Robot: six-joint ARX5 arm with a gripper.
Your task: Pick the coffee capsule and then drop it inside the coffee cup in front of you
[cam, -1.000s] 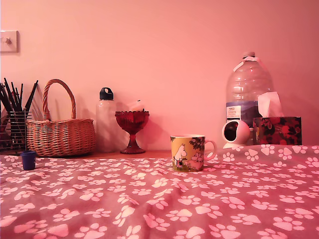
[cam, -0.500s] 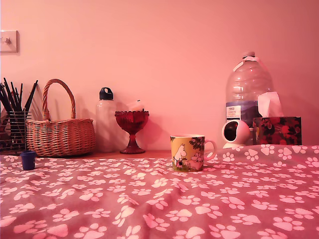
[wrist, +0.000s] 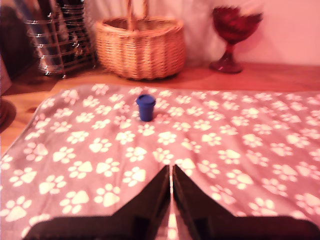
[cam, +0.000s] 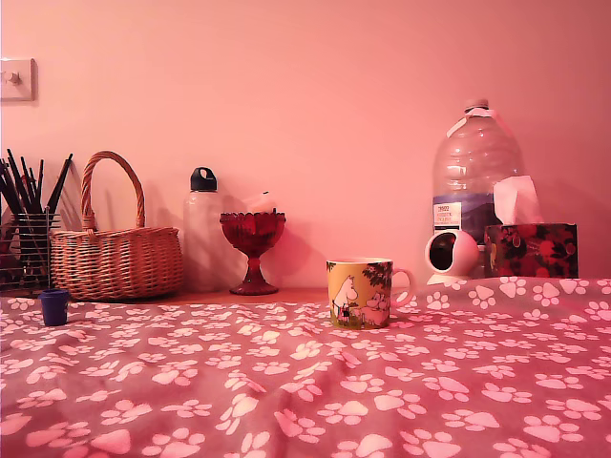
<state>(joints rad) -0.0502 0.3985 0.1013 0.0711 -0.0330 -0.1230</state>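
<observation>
You are looking at the coffee capsule (cam: 54, 307), which is standing upright on the paw-print cloth (cam: 315, 391), rim upward. Take the wicker basket (cam: 116, 260) as your landmark: in the exterior view the capsule is sitting in front of the basket and a little toward that view's left, near the cloth's back edge. The wire holder of pencils (cam: 26, 239) is standing just beside the basket on the exterior view's left. The white bottle with a dark cap (cam: 202, 229) and the dark red goblet (cam: 253, 250) are standing on the basket's other side. The coffee cup (cam: 361, 292) is sitting on the cloth well apart from the basket, toward the exterior view's right, beyond the goblet, with its handle pointing to that side.

Your gripper (wrist: 172, 176) is showing only in the wrist view (the exterior view is not catching it at all). Its two dark fingers (wrist: 192, 197) are lying pressed together, only a thin seam between them, gripping nothing. The capsule (wrist: 146, 107) is lying ahead of the tips, between them and the basket (wrist: 140, 46), well apart from the gripper.
</observation>
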